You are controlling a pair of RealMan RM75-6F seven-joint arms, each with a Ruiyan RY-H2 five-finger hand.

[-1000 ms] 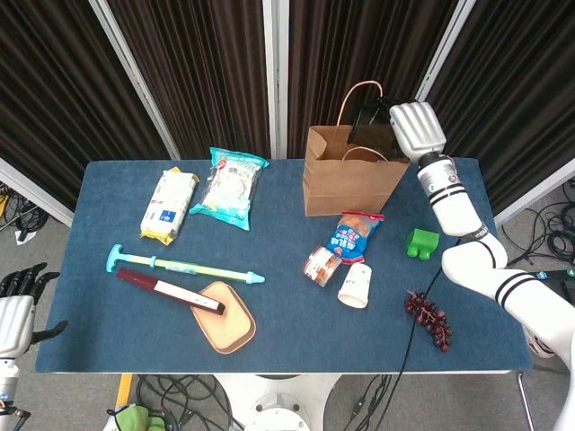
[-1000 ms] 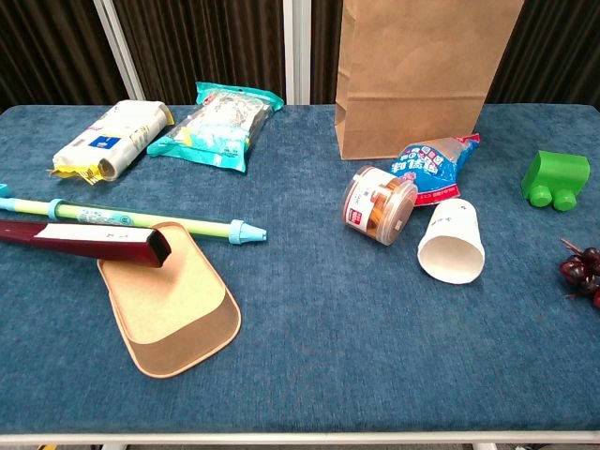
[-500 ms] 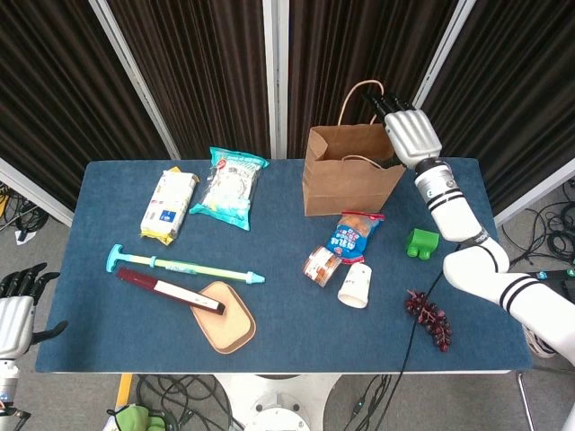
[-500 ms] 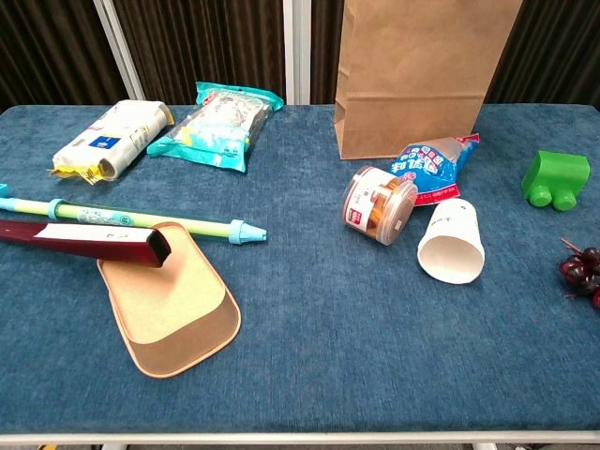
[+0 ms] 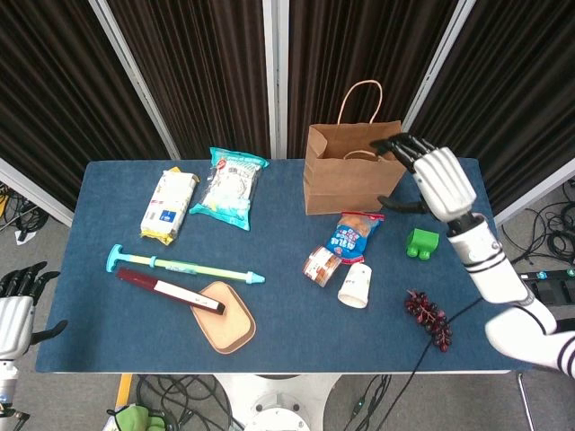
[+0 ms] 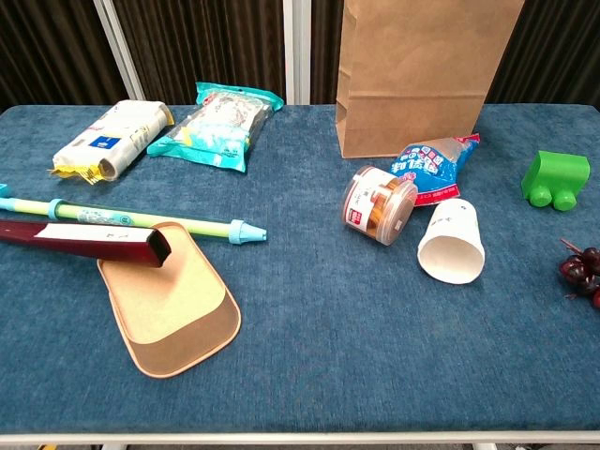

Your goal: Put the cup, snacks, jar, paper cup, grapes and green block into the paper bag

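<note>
Right hand hangs empty above the table just beside the right edge of the paper bag, fingers spread apart and curled toward the bag mouth, holding nothing. Left hand sits low past the table's near left corner, well away from the work, fingers apart and empty too. The bag stands upright at the back of the blue table; no cup but the paper one shows on the table, so one may already be inside, though the bag's inside cannot be seen. Five things are left: the snacks in a blue and red packet lying just in front of the bag, the jar on its side touching the packet's lower end, the paper cup tipped over beside the jar, the green block just below the right hand, and the grapes near the front right edge. The step in hand looks like reaching for the next item, and the green block is the nearest. A good pick would bring the hand straight down over the block, close on its flat sides rather than the round bumps, lift clear of the packet, and release only once above the bag opening.
</note>
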